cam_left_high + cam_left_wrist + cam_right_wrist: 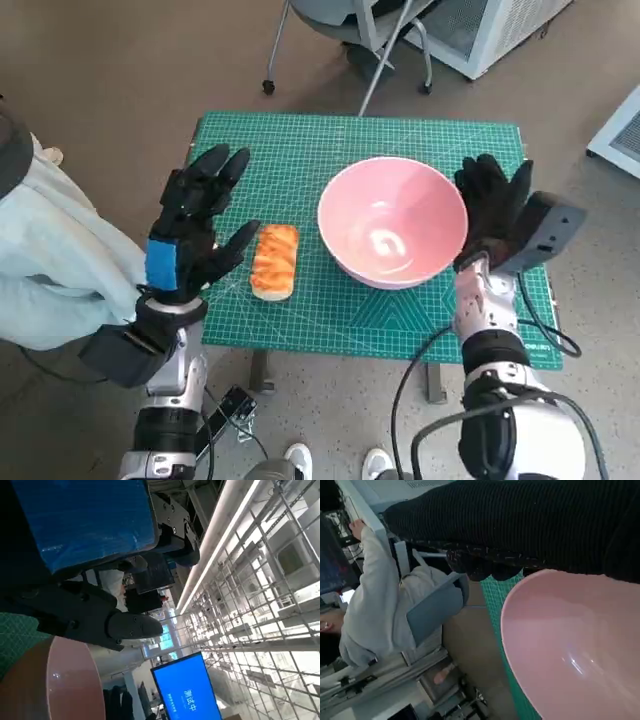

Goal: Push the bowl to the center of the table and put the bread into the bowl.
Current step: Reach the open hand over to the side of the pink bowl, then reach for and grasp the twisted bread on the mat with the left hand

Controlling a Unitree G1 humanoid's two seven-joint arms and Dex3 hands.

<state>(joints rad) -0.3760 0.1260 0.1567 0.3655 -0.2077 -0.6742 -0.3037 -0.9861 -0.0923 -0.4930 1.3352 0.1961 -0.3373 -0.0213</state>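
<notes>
Our right hand (492, 208) — fingers spread, holding nothing — flanks the pink bowl (393, 221), while our left hand (197, 228), equally empty, waits beside the bread (275, 260).

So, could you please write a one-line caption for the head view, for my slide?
Open left hand beside bread; gloved right hand against pink bowl on green mat.
</notes>
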